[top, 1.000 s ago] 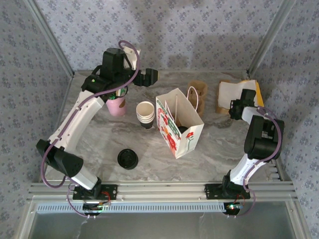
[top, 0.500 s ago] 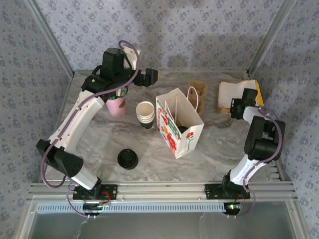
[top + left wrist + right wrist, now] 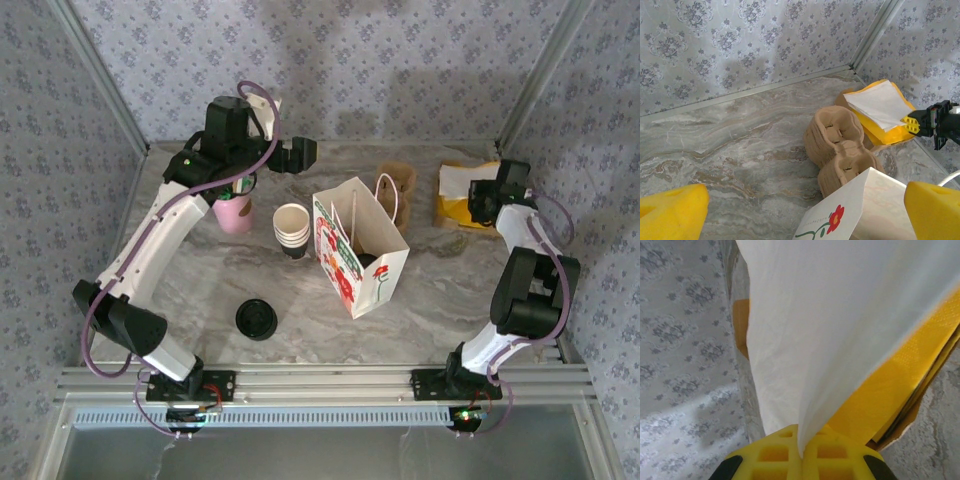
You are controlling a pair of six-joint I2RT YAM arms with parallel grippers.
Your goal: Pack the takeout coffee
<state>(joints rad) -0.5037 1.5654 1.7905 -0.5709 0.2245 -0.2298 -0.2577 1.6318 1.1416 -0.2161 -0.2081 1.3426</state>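
- The napkin (image 3: 840, 315) could tear, or drag extra sheets off the yellow stack (image 3: 890, 131), if its pinched edge is pulled sharply.
- The right gripper (image 3: 801, 452) is clamped tight on that napkin; the left gripper (image 3: 300, 153) gapes wide and holds nothing.
- The coffee (image 3: 366, 259) appears to sit inside the bag (image 3: 385, 275), where a dark lid shows.
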